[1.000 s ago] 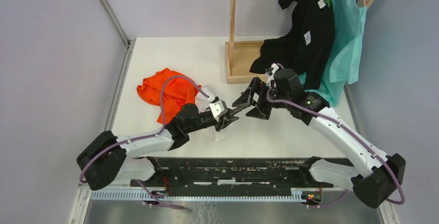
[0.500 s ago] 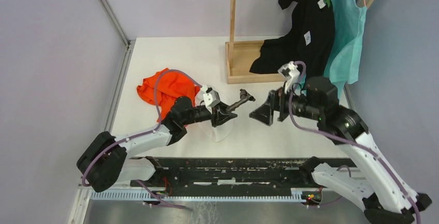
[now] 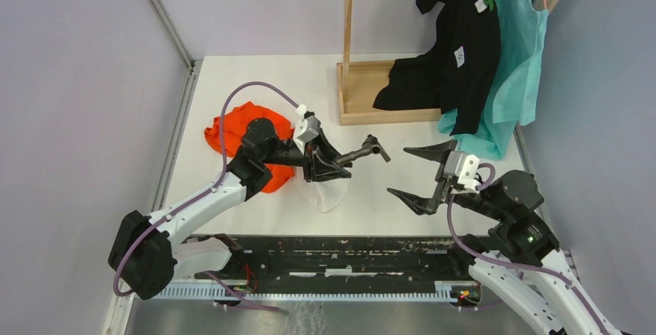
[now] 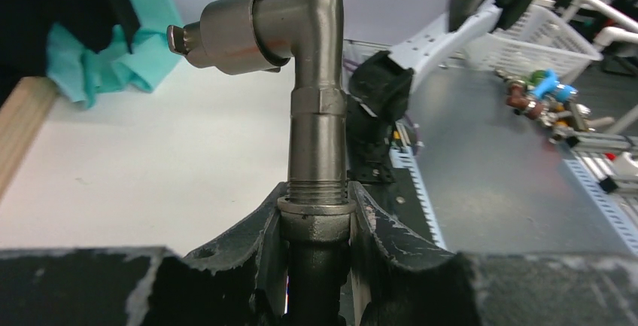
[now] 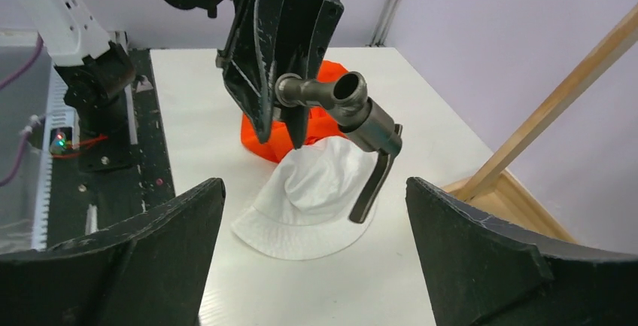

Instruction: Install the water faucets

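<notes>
Firmly clamped by its threaded end between narrow jaws of left gripper, water faucet poking rightward over white hat, well apart from right gripper at near right, jaws spread wide.

Grey faucet, white hat, orange cloth
</notes>
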`<act>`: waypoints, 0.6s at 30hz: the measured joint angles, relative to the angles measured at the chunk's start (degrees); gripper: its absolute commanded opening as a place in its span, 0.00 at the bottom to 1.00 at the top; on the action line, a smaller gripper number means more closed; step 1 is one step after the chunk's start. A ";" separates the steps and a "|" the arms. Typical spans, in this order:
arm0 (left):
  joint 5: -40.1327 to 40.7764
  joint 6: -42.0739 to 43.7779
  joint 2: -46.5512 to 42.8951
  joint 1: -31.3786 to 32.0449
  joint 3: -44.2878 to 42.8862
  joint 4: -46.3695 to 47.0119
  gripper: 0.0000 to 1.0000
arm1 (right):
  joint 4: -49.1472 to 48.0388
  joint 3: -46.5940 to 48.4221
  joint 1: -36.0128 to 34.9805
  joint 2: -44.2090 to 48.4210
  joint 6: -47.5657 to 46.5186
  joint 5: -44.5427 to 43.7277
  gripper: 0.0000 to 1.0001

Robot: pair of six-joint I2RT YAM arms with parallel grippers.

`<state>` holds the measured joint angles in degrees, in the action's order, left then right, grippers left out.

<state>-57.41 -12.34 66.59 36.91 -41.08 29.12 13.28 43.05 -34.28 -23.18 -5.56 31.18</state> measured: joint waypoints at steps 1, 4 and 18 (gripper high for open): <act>-1.86 -0.74 0.00 -0.11 -0.74 -0.66 0.03 | -0.52 0.00 0.00 -0.87 -1.75 0.55 0.97; -5.70 -2.14 0.02 -0.22 -1.95 -2.56 0.03 | -0.76 0.11 0.00 -3.41 -6.05 3.06 0.97; -14.84 -4.57 0.76 -0.31 -3.43 -10.08 0.03 | -0.28 8.04 0.00 -19.56 -14.80 16.35 0.90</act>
<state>-72.25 -16.91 67.35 36.60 -44.51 19.05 12.99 51.09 -34.28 -42.74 -20.36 47.53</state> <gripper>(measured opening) 0.372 0.922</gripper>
